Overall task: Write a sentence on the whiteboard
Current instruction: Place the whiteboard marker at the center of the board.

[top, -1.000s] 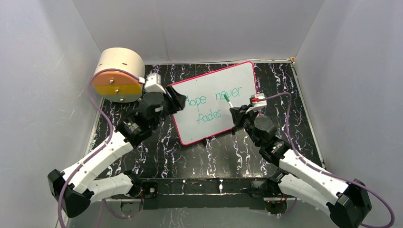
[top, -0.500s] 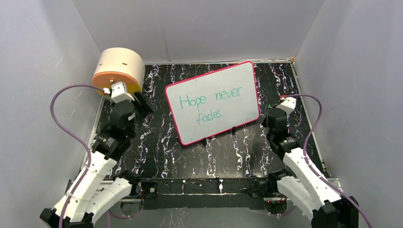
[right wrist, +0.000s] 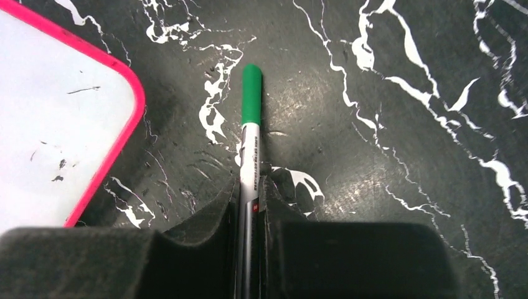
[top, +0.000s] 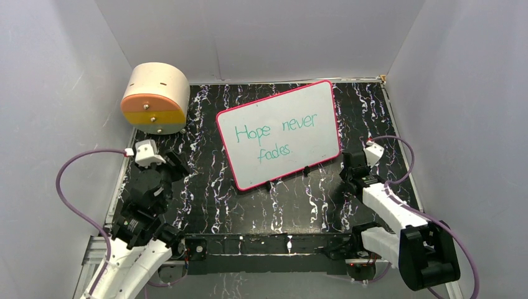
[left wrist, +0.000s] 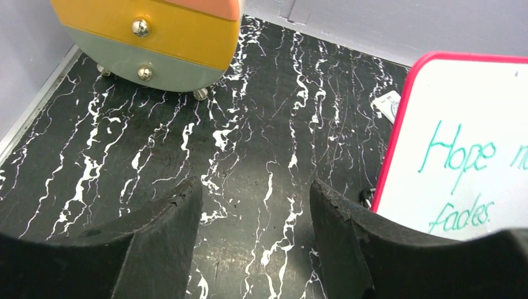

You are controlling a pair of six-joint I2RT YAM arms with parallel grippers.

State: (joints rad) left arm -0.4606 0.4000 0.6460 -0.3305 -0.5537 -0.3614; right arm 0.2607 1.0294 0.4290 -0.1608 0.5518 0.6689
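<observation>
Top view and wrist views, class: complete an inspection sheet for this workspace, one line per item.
Surface: black, white-veined table.
Job's things: whiteboard with pink rim; sentence reads "Hope never fades."; green-ended pen.
Clutter: round drawer box, far left; small card beside the whiteboard.
Grippers: left gripper open, holding nothing; right gripper shut on the pen.
Cables: purple cable looping off each wrist.
Surroundings: grey walls on three sides.
</observation>
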